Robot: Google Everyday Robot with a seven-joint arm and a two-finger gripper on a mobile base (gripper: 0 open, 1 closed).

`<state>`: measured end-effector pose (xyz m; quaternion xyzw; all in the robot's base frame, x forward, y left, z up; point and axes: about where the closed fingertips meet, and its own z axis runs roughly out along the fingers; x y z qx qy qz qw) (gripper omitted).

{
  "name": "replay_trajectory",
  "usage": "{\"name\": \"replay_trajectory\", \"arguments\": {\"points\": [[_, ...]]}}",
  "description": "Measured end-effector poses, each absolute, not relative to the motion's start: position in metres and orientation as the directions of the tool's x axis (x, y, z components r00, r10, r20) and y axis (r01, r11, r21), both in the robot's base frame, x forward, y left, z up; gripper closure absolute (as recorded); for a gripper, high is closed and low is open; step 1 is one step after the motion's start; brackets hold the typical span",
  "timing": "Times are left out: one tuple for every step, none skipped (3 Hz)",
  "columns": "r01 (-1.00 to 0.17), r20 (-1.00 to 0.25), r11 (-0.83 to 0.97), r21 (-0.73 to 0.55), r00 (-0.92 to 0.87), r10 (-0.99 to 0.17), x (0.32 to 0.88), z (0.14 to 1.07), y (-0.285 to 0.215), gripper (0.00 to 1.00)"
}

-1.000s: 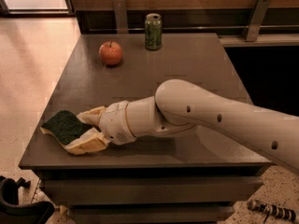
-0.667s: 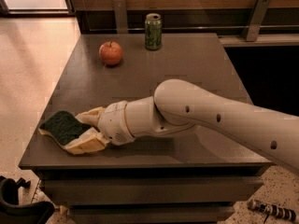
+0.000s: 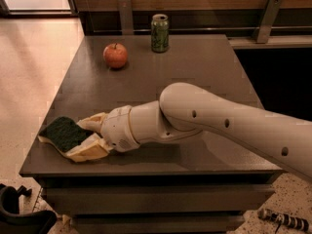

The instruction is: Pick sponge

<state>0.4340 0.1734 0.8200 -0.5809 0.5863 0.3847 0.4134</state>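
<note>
The sponge (image 3: pixel 62 133), dark green on top over pale yellow foam, lies flat at the front left corner of the dark table (image 3: pixel 195 57). My gripper (image 3: pixel 78 138) reaches in from the right at table height. Its two yellowish padded fingers (image 3: pixel 93 121) are closed, one behind the sponge's right end and one in front of it. The sponge's right end sits between them, and the fingers are closed on it. The sponge rests on the table.
A red apple (image 3: pixel 115 55) sits at the back left of the table and a green can (image 3: pixel 159 32) stands at the back middle. My white arm (image 3: pixel 219 123) crosses the front right of the table. The table's left and front edges are close to the sponge.
My gripper has crept slightly left, further around the sponge. The sponge has shifted a little left on the table. The apple and can have not moved.
</note>
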Motion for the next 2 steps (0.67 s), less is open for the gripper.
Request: {"name": "replay_trajectory", "arguments": {"points": [[-0.999,-0.932,0.029,-0.029,0.017,-0.363,0.434,0.82,0.173,1.0],[-0.999,-0.936,-0.001,-0.04,0.038,-0.351,0.436,0.833,0.166,1.0]]}}
